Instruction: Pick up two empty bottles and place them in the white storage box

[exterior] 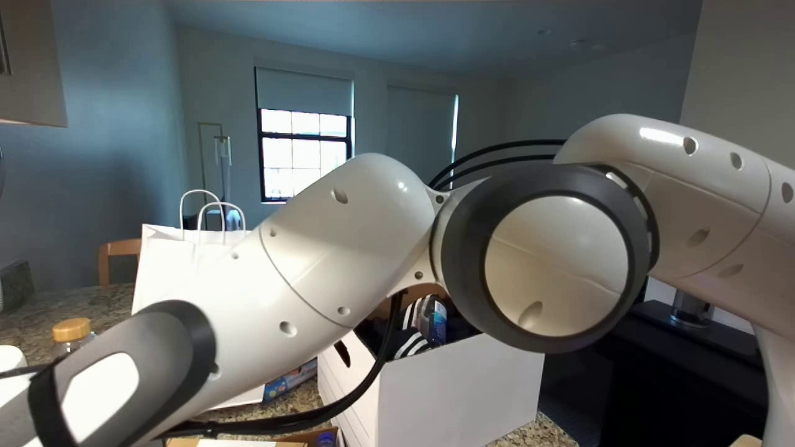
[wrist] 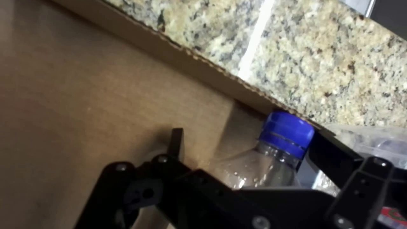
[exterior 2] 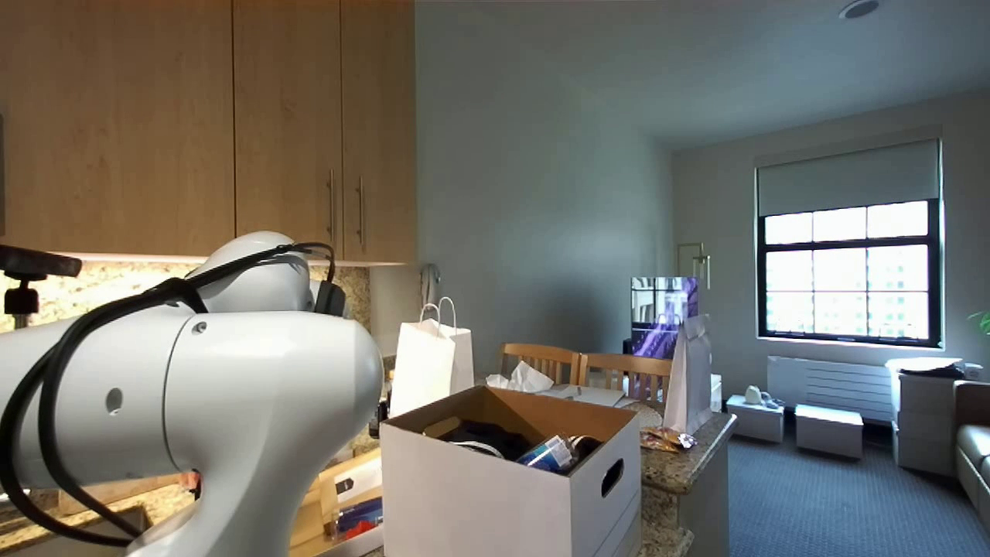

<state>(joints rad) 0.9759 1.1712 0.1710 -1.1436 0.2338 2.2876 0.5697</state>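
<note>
Checking clearances remotely, I have the end effector (wrist: pixel 245 140) at a clear bottle (wrist: pixel 254 171) with a blue cap (wrist: pixel 286 132); the fingers (wrist: pixel 175 143) stand apart on either side of its neck and grip nothing. The bottle rests inside a cardboard tray (wrist: pixel 190 68), cap close to the tray wall; whether it lies flat or leans, I cannot tell. The white storage box (exterior 2: pixel 479 487) stands on the counter (wrist: pixel 318 63), with what I read as a blue-labelled bottle (exterior 2: pixel 547 455) lying in it among striped items (exterior: pixel 412 344), so I judge this to be the second pick. Caution: one finger sits just beside the cap at the tray rim; closing there may pinch cardboard along with the bottle, and lifting would then drag the tray. Clear plastic (wrist: pixel 378 143) near that finger could snag. A bite on the sloping shoulder might let the bottle slide out; excess force would probably buckle its thin side. During transfer, a low swing could hook the black cable (exterior: pixel 279 425) on the box rim. Releasing too high could bounce the bottle off the contents and over the side.
</note>
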